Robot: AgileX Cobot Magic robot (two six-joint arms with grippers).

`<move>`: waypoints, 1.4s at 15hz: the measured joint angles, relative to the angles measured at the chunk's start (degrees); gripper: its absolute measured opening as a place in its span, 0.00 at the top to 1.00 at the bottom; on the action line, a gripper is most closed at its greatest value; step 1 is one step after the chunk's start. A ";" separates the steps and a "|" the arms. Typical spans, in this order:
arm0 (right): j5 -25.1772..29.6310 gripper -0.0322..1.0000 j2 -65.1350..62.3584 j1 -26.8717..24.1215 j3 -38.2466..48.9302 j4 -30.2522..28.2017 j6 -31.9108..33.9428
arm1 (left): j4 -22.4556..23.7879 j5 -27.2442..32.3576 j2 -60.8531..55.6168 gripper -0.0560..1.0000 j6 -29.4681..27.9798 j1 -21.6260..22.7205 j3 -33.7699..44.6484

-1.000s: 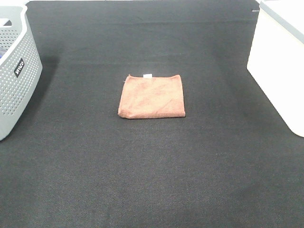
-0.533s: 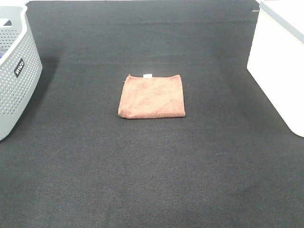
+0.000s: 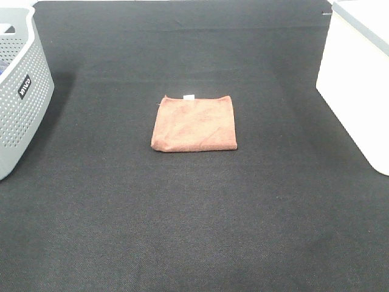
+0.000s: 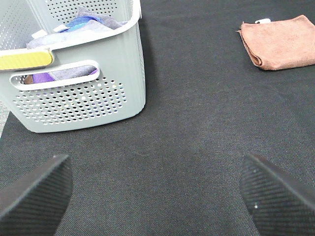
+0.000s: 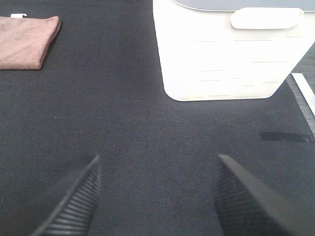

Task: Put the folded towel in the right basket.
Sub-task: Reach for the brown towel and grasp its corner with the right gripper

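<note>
The folded brown towel [image 3: 194, 123] lies flat on the black mat in the middle of the exterior view, a small white tag on its far edge. It also shows in the left wrist view [image 4: 279, 42] and in the right wrist view [image 5: 27, 42]. The white right basket [image 3: 358, 79] stands at the right edge and fills the far part of the right wrist view [image 5: 226, 49]. My left gripper [image 4: 157, 196] is open and empty over the mat, near the grey basket. My right gripper [image 5: 156, 196] is open and empty over the mat, short of the white basket. Neither gripper shows in the exterior view.
A grey perforated basket [image 3: 18, 91] stands at the left edge; in the left wrist view [image 4: 78, 93] it holds several cloths in purple, blue and grey. A white line [image 5: 304, 96] marks the mat's edge beside the white basket.
</note>
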 joint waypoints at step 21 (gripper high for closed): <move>-12.49 0.37 43.54 0.00 -21.14 0.46 0.00 | 0.00 0.00 0.00 0.12 0.00 0.00 0.00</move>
